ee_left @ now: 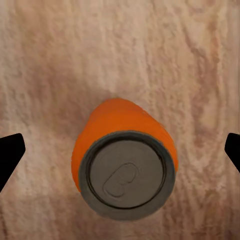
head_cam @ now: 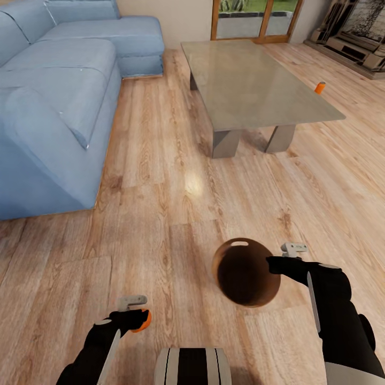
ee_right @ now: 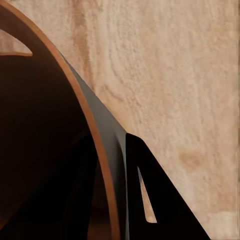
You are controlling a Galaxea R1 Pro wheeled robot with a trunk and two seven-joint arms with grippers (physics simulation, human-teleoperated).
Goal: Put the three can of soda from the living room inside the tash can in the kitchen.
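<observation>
My left gripper is open around an orange cylindrical soda can; my right gripper clamps the round brown coppery-rimmed trash bin's rim. Another orange can stands on the floor beyond the grey glass-topped coffee table.

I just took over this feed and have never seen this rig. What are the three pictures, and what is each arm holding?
The large picture is from the robot's head, looking down over its two black arms in a living room. The other two come from cameras at each wrist. The left gripper has an orange soda can between its fingers; it is not clamped. The right gripper grips the rim of a brown trash can, held above the wood floor. Another soda can stands on the floor beyond the coffee table's right edge, across from a blue sofa.
</observation>
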